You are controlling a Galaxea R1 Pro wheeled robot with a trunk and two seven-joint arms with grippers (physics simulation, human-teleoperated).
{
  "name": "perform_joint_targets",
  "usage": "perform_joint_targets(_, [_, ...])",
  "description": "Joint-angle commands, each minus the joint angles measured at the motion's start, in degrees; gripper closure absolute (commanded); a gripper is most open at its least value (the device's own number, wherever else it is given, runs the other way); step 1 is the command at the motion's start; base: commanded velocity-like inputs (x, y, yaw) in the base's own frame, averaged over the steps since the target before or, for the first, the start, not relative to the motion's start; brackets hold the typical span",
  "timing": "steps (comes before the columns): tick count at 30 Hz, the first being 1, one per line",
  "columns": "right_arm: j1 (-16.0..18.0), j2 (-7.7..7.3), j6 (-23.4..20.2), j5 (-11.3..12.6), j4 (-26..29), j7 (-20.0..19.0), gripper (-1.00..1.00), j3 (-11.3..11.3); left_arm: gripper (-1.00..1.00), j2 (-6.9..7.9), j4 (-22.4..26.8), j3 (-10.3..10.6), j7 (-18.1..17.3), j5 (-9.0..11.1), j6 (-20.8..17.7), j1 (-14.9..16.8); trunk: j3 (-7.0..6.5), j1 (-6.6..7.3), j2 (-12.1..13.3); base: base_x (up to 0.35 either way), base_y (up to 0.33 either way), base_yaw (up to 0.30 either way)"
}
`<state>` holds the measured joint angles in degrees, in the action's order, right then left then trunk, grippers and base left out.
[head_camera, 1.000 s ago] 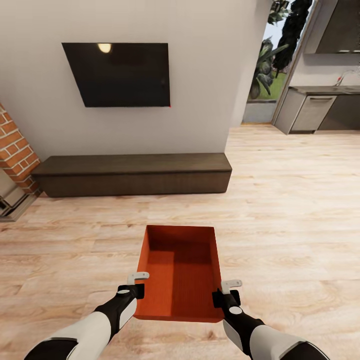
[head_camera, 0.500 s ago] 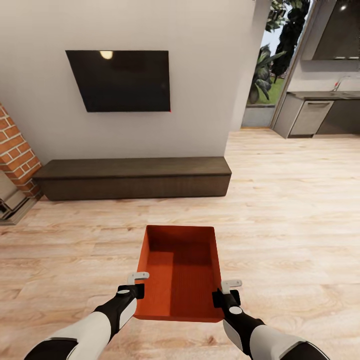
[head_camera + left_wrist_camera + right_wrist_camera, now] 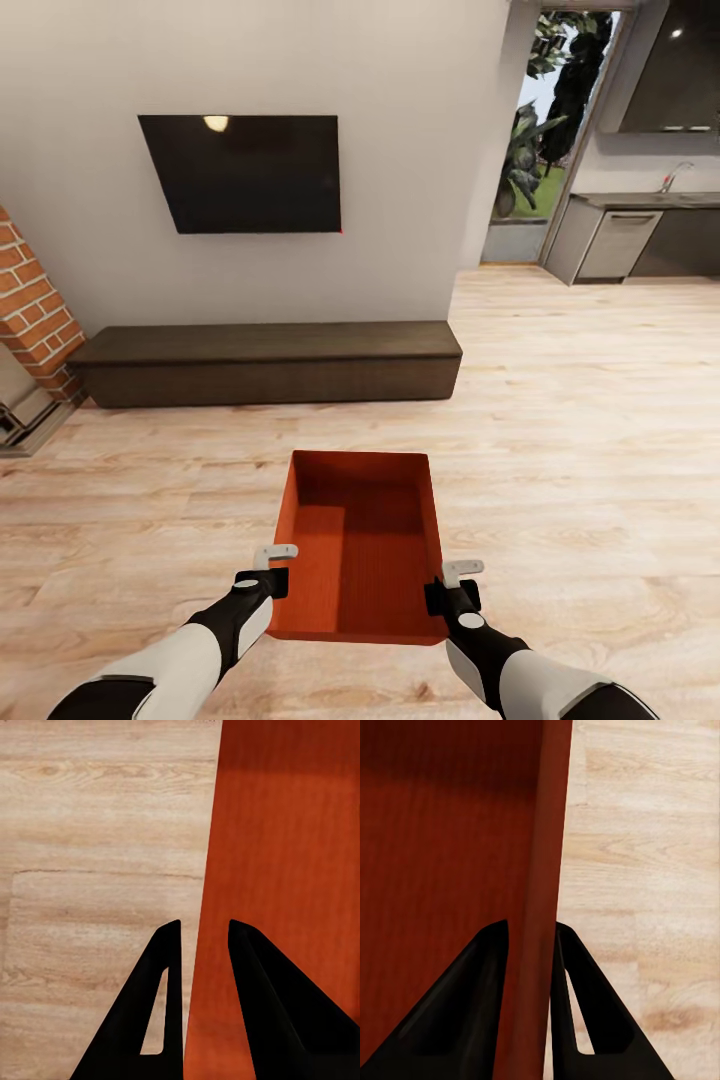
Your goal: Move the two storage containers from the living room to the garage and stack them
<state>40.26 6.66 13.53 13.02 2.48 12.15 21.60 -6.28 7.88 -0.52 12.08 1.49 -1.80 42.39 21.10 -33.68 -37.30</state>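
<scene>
Wall-mounted black TV (image 3: 240, 173) taken as the landmark. Its screen carries a small reflected ceiling light near the top edge. Directly below the TV, a long dark low bench (image 3: 268, 362) stands against the off-white wall (image 3: 400, 150). Left of the TV and lower, a red brick column (image 3: 30, 310) with a grey hearth step (image 3: 22, 425) at its foot. Right of the TV, past the wall's end, a tall glazed opening (image 3: 545, 130) shows green plants outside. Further right of it, grey kitchen cabinets (image 3: 620, 240) under a dark worktop with a faucet (image 3: 672, 176), and a dark upper cabinet (image 3: 680, 70) above.
</scene>
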Motion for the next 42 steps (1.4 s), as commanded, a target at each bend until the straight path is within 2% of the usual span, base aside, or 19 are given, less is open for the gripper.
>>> perform_joint_targets(1, [0.1,0.02,0.3,1.0,-0.1,0.1,1.00,-3.8,1.00,0.03,0.2,1.3,1.1,-0.8,-0.2,0.0,-0.03,-0.01,-0.1,0.000,0.000,0.000])
perform_joint_targets(7, [0.1,0.02,0.3,1.0,-0.1,0.1,1.00,-3.8,1.00,0.22,0.1,1.2,1.1,-0.7,-0.2,0.0,-0.58,-0.01,-0.1,0.000,0.000,0.000])
perform_joint_targets(17, [0.1,0.02,0.3,1.0,-0.1,0.1,1.00,-3.8,1.00,0.47,0.0,1.3,1.1,1.7,-0.3,0.0,-1.50,-0.01,-0.1,0.000,0.000,0.000])
perform_joint_targets(42, [0.1,0.02,0.3,1.0,-0.1,0.1,1.00,-3.8,1.00,0.47,0.0,1.3,1.1,1.9,-0.3,0.0,-3.76,-0.01,-0.1,0.000,0.000,0.000])
